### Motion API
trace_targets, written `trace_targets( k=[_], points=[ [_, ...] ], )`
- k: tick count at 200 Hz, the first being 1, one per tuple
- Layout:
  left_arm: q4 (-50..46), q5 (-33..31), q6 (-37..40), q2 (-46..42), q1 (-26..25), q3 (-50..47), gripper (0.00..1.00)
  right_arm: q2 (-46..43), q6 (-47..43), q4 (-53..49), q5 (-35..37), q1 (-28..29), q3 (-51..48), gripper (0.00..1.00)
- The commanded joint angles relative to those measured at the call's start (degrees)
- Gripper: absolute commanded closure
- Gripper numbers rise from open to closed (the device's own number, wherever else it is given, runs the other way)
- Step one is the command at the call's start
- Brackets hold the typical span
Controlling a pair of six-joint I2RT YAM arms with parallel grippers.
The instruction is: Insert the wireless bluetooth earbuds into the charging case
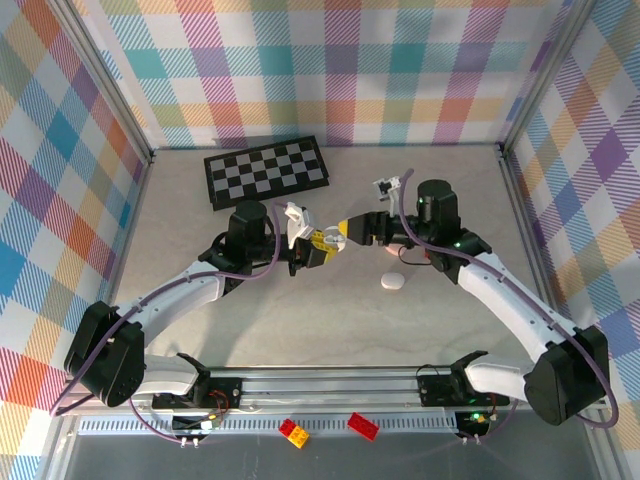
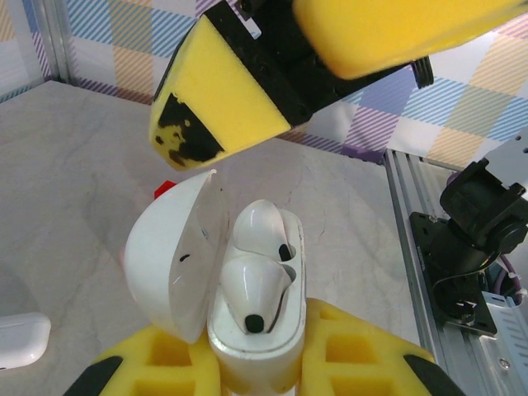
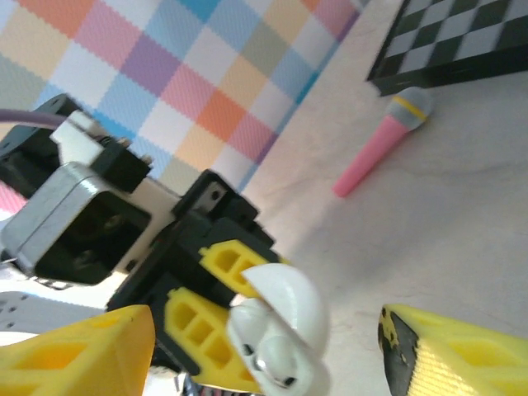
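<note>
On the near rail, in front of the arm bases, lie a yellow-and-red brick point(image 1: 293, 431) and a red brick point(image 1: 362, 424). Farther in, right of centre on the table point(image 1: 300, 320), a closed white case point(image 1: 394, 281) rests on its own, apart from both arms. Beyond it, the two grippers meet above mid-table. The left gripper point(image 2: 256, 367) is clamped on the lower body of the charging case point(image 2: 256, 346), holding it upright with one yellow pad on each side. The hinged lid point(image 2: 169, 256) stands open to the left. Inside the case sit two white earbuds point(image 2: 252, 289), one behind the other, each in its own well. The right gripper point(image 2: 322, 66) hangs just above the open case, jaws spread wide, gripping nothing. A pink toy microphone point(image 3: 379, 153) lies on the table farther out. At the far wall lies a checkerboard point(image 1: 266, 170).
</note>
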Motion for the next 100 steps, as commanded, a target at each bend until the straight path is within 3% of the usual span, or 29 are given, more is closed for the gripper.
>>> trace_targets(
  k=[1, 37, 68, 100],
  points=[
    [1.54, 1.64, 0.74, -0.9, 0.08, 0.34, 0.99, 1.53, 2.63, 3.35, -7.06, 0.11, 0.92, 0.31],
    [1.01, 1.14, -1.31, 0.01, 0.12, 1.23, 0.99, 3.42, 2.35, 3.36, -10.22, 0.11, 1.65, 0.42],
    [0.61, 0.64, -1.22, 0.24, 0.26, 1.03, 0.99, 2.02, 2.03, 4.64, -8.64, 0.11, 0.55, 0.53],
    [0.22, 0.19, -1.16, 0.84, 0.52, 1.0, 0.99, -0.13, 1.92, 7.43, -8.44, 0.11, -1.05, 0.54]
  ],
)
